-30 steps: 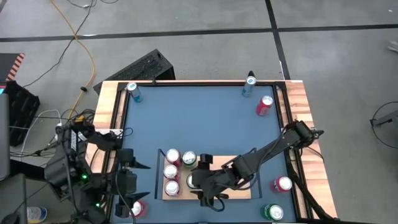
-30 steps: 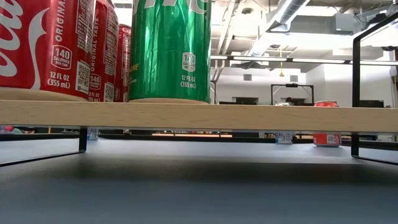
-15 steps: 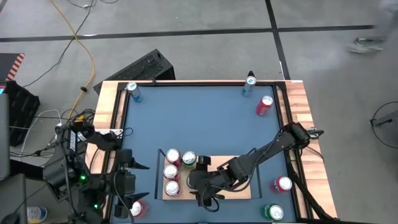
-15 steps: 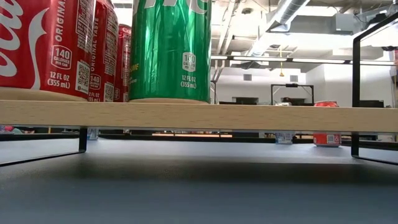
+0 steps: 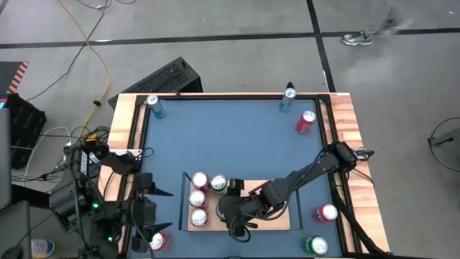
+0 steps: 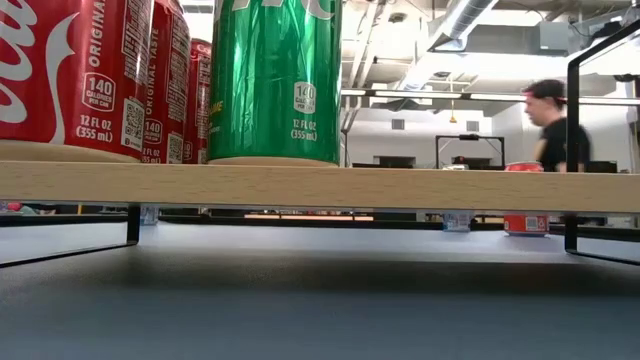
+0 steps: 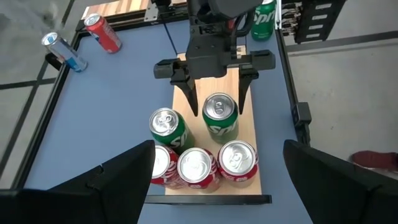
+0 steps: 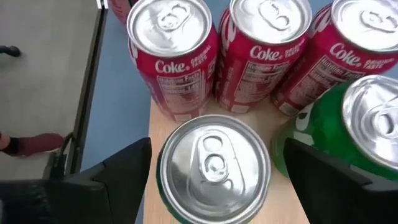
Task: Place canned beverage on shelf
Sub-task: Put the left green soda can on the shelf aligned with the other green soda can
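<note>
The light-wood shelf [image 5: 282, 220] stands near the table's near edge. Three red Coke cans [image 7: 196, 167] stand in a row at its left end, with a green can [image 7: 168, 127] beside them. A second green can [image 7: 219, 116] stands upright on the board. My right gripper [image 7: 217, 107] is open, with one finger on each side of this can near its top. A strip of wood shows between one finger and the can. The can also shows in the right wrist view [image 8: 214, 167]. My left gripper [image 5: 164, 208] waits open at the table's left edge.
Loose cans stand on the blue table: two blue ones at the far edge [image 5: 153, 106] [image 5: 287, 99], red ones [image 5: 307, 121] [image 5: 327, 213] [image 5: 157, 241] and a green one [image 5: 315, 246]. Black rails [image 6: 572, 150] close the shelf's short ends. A person [image 6: 552, 120] passes in the room behind.
My right gripper has gone down a little, above the shelf. The green can has stayed upright on the board. A person has walked into the low view.
</note>
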### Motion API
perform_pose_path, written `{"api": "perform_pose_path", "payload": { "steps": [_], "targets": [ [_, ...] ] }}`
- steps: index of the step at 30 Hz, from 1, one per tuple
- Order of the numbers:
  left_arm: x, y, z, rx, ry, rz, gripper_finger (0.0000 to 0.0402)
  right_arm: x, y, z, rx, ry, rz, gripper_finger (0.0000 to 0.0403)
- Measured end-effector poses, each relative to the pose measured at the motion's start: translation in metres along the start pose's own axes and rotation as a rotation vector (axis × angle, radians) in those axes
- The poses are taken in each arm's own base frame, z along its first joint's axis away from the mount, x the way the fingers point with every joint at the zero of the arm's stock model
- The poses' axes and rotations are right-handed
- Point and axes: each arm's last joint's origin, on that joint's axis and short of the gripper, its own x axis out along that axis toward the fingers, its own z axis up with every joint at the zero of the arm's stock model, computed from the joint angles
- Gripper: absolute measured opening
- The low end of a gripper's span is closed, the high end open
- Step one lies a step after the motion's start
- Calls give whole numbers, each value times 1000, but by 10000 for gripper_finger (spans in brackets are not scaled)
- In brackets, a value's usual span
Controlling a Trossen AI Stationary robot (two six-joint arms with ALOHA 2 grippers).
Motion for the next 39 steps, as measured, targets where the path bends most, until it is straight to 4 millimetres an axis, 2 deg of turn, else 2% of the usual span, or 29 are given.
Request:
{"api": "perform_pose_path", "payload": {
  "steps": [10, 18, 23, 30, 39],
  "targets": [
    [0, 0, 0, 29, 0, 0, 339, 5, -1, -8, 49, 33, -7, 348],
    [0, 0, 0, 29, 0, 0, 339, 5, -1, -8, 93, 35, -10, 277],
    [0, 0, 0, 29, 0, 0, 339, 5, -1, -9, 86, 42, -8, 258],
    [0, 0, 0, 38, 0, -2, 339, 4, 0, -9, -46, 65, 46, 254],
    [0, -1, 0, 39, 5, -7, 339, 4, -1, -8, -330, 105, 239, 253]
  ]
}}
